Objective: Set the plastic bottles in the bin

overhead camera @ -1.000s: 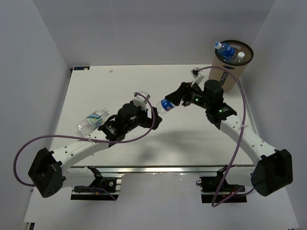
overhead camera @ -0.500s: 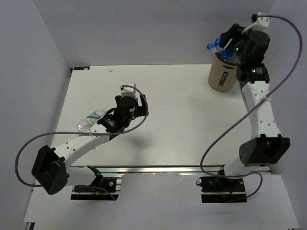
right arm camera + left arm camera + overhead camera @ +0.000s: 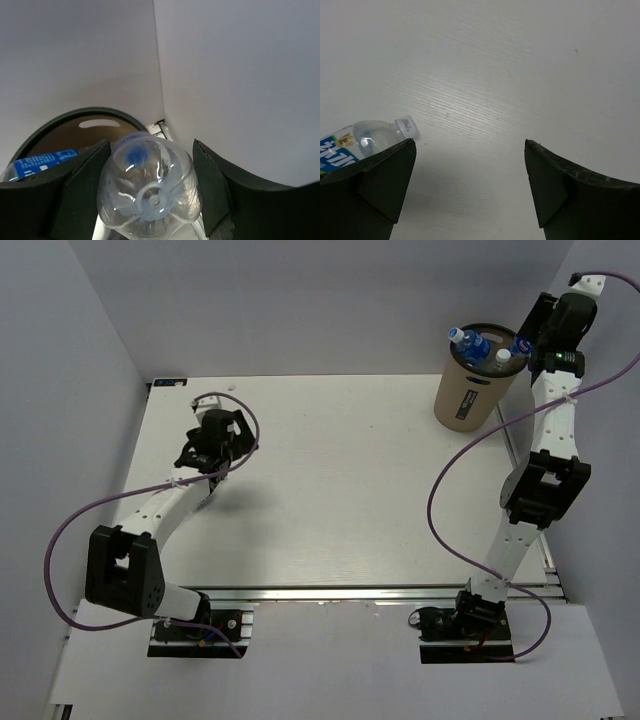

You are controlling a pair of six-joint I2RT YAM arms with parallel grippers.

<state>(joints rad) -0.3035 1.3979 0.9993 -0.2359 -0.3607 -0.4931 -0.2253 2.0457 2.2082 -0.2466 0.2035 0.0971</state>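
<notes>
Top view: the right gripper (image 3: 527,343) is raised at the far right corner, clamped on a plastic bottle (image 3: 520,344) whose blue cap sits at the right rim of the bin (image 3: 468,398). Two bottles (image 3: 470,340) already stand inside, caps above the rim. The left gripper (image 3: 205,448) hangs over the left of the table (image 3: 350,490); the fourth bottle is hard to make out here, probably under that arm. Left wrist view: jaws spread wide and empty. The fourth bottle (image 3: 367,140) lies on the table with its white cap showing, off to the side and partly behind one finger, not between the two. Right wrist view: the bottle's base faces the lens and is gripped on both sides, with the bin's dark opening below and to one side. Judgement: third drop in hand. Next, nudge over the opening and release. The left gripper must shift over the lying bottle, descend and close.
</notes>
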